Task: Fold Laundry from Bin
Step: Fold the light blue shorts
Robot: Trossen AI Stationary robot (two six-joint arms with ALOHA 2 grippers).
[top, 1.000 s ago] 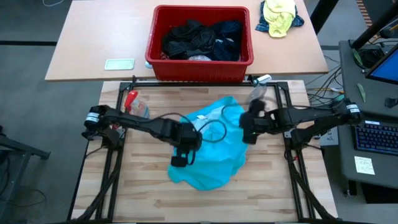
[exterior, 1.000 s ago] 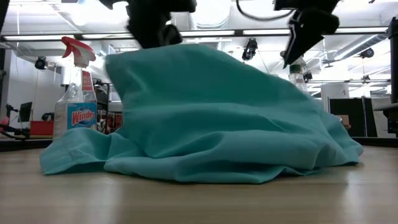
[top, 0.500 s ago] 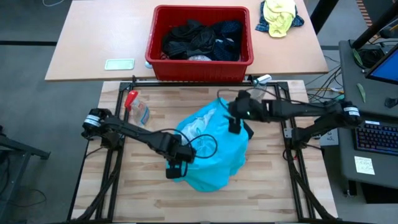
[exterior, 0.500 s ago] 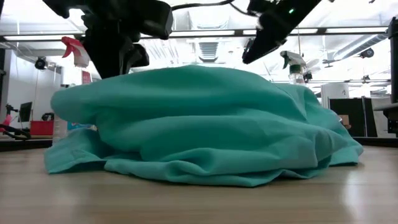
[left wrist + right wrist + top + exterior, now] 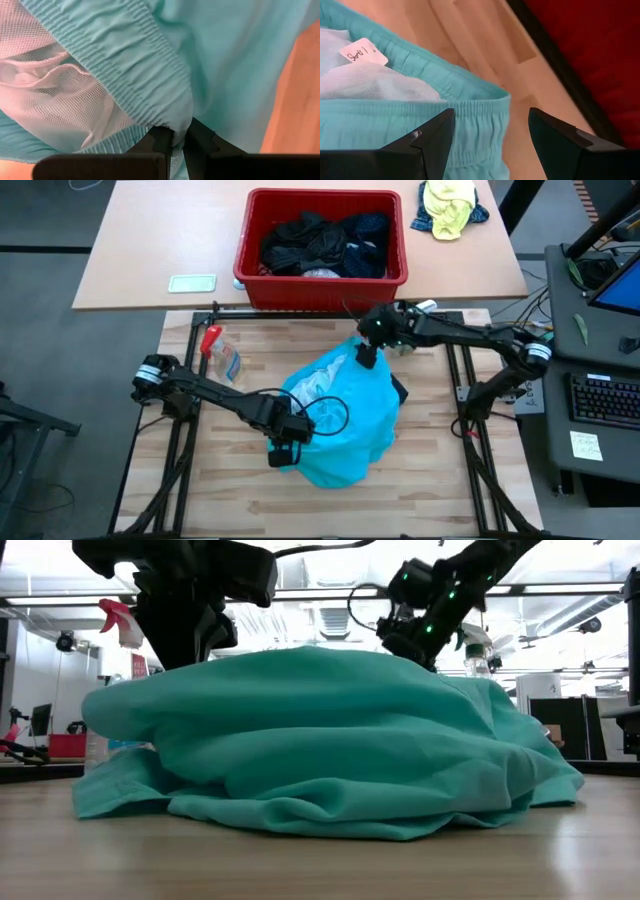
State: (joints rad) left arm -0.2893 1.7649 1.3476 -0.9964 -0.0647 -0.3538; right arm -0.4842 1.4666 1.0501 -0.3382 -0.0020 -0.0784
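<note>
Turquoise shorts with a white mesh lining lie heaped in the middle of the wooden table. My left gripper is shut on their elastic waistband at the heap's near left. My right gripper is open above the heap's far end, its fingers on either side of the waistband without touching it. The red bin stands beyond the table's far edge and holds dark garments. My left gripper pinches the gathered elastic waistband between its two fingers. The band bunches into a fold where the fingers meet. The shorts rest on the table, slack, with the held part raised a little.
A red-capped spray bottle stands at the table's far left. Another bottle stands at the far right. A yellow-and-blue cloth bundle lies right of the bin. A white tag is sewn inside the waistband.
My right gripper has gone from the heap's right side toward the far edge and the bin, over the heap's far end. My left gripper has gone toward the near edge and down with the waistband. The heap's raised peak has sunk flatter.
</note>
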